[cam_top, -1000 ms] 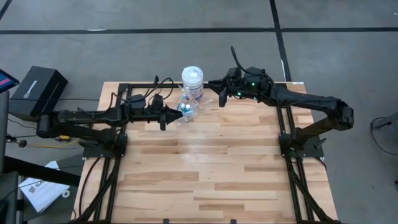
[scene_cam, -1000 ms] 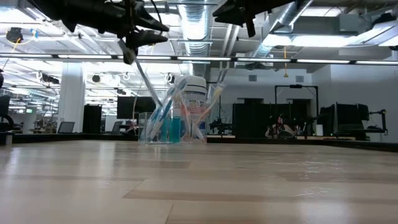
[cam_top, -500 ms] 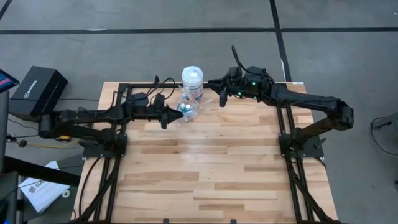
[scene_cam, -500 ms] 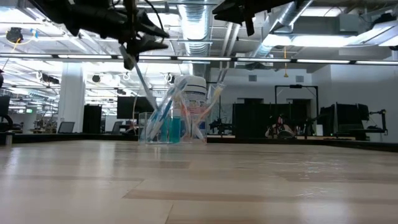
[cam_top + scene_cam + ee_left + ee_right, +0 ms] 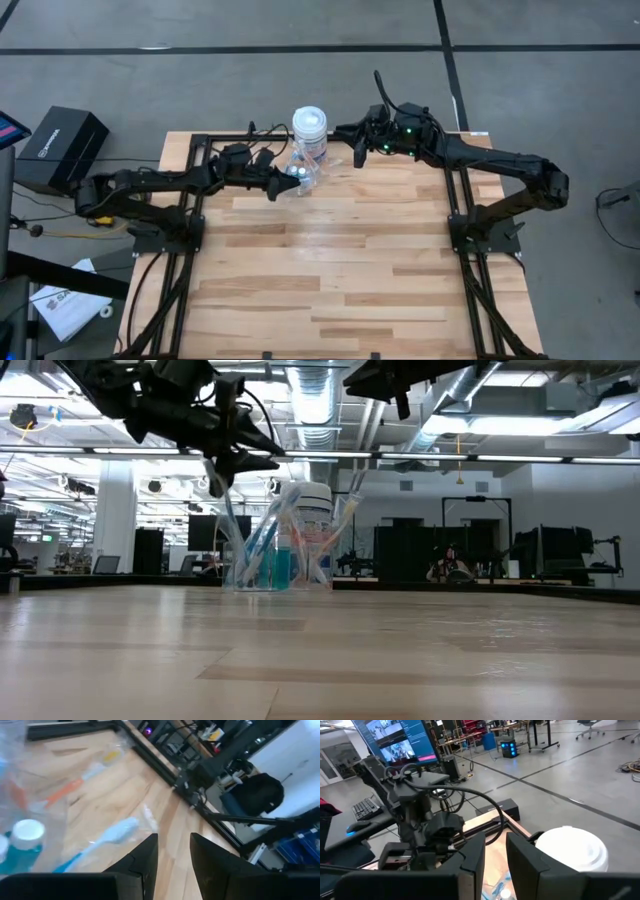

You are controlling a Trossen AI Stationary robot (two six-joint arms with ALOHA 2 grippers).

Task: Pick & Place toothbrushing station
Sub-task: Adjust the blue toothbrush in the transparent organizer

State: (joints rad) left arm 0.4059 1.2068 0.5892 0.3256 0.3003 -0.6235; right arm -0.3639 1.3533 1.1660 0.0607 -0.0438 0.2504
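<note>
My left end effector [image 5: 283,185] has edged closer over the holder [image 5: 300,175], fingers slightly parted, gripping nothing; right end effector [image 5: 358,155] hovers, likewise narrowly open.

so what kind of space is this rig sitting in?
Most likely a robotics lab or open workshop hall. The low view shows exposed ceiling ducts and rows of workstations; the right wrist view shows a monitor and keyboard. The wooden table stands on bare concrete floor.
</note>
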